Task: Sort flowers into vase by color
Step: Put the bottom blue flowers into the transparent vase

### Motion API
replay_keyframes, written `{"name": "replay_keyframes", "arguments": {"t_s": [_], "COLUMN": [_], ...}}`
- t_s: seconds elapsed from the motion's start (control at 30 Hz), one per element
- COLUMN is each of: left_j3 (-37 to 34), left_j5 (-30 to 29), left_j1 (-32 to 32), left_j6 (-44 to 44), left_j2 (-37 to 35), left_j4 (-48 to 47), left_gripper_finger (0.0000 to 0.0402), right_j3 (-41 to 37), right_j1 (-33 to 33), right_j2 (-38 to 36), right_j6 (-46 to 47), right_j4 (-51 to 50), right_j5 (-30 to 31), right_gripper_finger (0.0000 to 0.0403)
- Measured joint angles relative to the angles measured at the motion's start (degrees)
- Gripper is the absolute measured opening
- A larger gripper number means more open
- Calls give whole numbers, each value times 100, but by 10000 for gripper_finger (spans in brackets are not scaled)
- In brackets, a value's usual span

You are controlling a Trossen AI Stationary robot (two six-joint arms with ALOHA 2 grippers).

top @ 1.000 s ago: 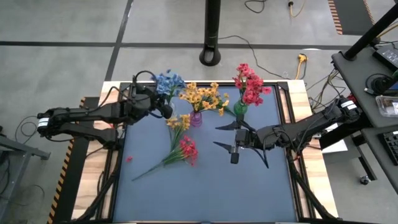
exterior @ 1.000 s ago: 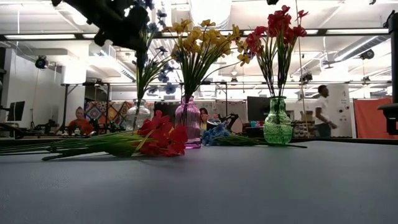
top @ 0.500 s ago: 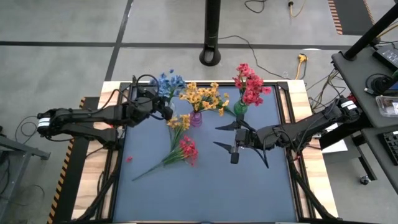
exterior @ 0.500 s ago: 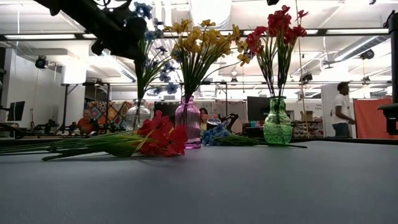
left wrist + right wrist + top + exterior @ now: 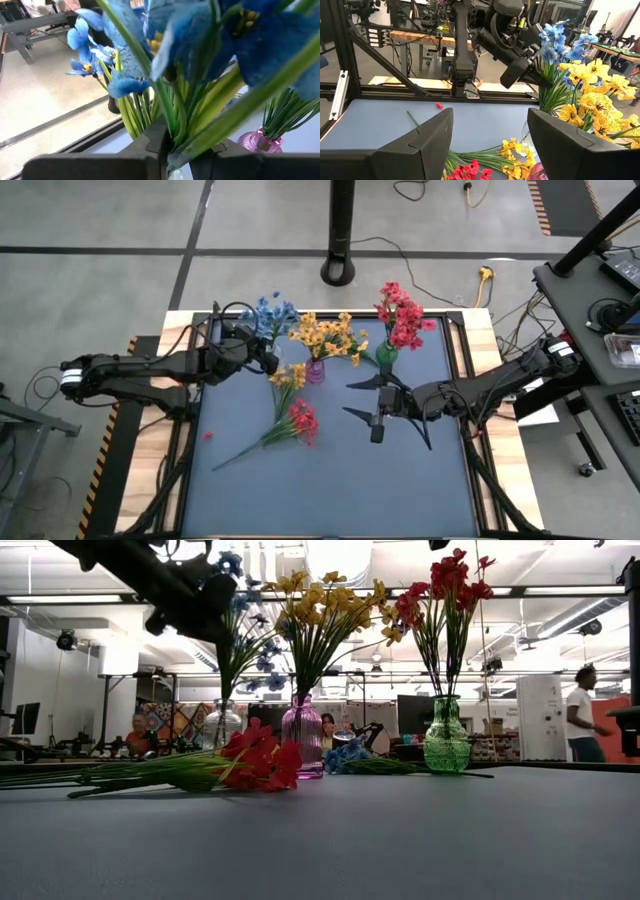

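Left gripper [image 5: 268,357]: up by the blue flowers [image 5: 270,310] at the back left of the table [image 5: 330,490], its fingers pinched on their green stems.
Right gripper [image 5: 362,399]: waits over the middle right of the table, fingers spread wide, holding nothing.
Yellow flowers [image 5: 325,335]: stand in the pink vase [image 5: 303,735].
Red flowers [image 5: 400,315]: stand in the green vase [image 5: 446,737].
Loose flowers: a red sprig [image 5: 301,421] and a yellow sprig [image 5: 287,376] lie flat on the table in front of the vases.
Room: a person [image 5: 582,720] stands far behind.
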Motion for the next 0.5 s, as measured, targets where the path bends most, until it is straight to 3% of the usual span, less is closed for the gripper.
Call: {"name": "replay_keyframes", "arguments": {"t_s": [0.2,0.5], "left_j3": [0,11], "left_j5": [8,51], "left_j1": [-2,-10], "left_j6": [-46,-213], "left_j2": [90,73], "left_j4": [-108,-437], "left_gripper_finger": [79,212], "right_j3": [-2,-2], "right_j1": [-2,-1], "right_j2": [9,9], "right_j6": [0,-4], "right_j4": [-4,-62], "right_j5": [-1,-1], "right_gripper_finger": [249,249]}}
